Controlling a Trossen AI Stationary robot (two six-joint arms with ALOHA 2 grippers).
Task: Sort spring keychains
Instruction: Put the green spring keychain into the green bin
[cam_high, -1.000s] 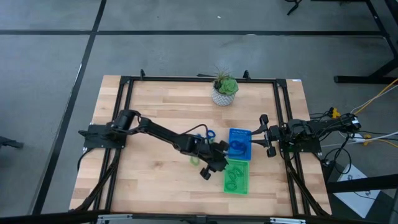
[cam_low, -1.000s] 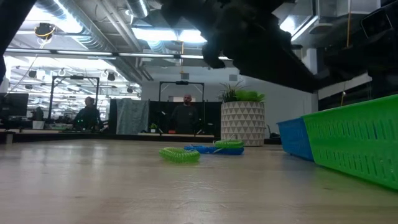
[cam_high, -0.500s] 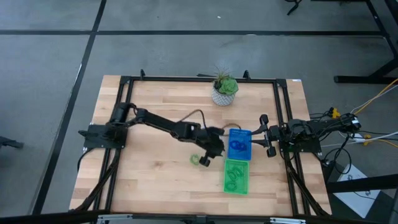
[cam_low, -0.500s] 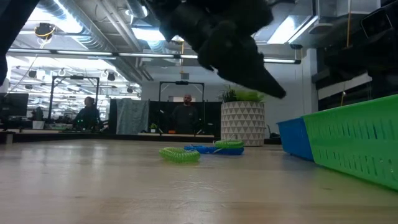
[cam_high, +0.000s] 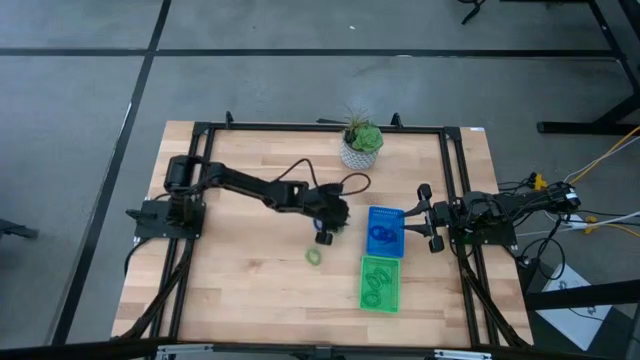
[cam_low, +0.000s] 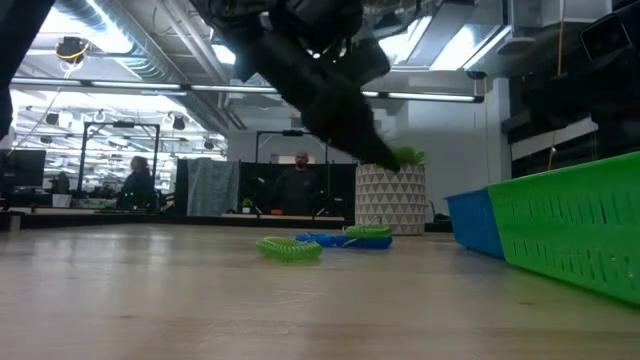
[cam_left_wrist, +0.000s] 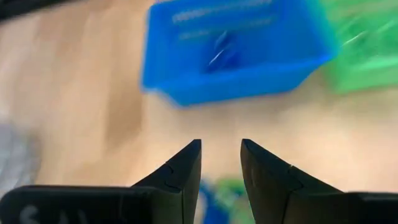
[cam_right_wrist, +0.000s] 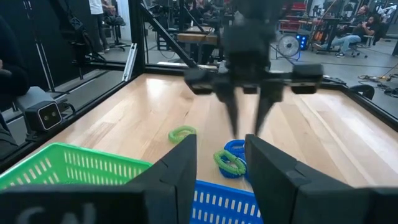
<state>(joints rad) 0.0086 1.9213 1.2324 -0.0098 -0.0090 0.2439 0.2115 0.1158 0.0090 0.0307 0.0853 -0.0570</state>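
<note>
Bare wood lies between the blue tray's (cam_high: 385, 232) edge and the left tool (cam_high: 325, 234), hovering parted and empty.

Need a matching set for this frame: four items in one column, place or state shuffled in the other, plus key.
Items:
1. left gripper
2. right gripper
3. lone green keychain
4. potted plant

Places/states:
A. at the table's far edge
B. alone on bare wood, nearer than the left gripper
C. parked beside the blue tray, on its right
D. open and empty above the table, left of the blue tray

Pairs: 1-D, 2-C, 3-B, 4-A
</note>
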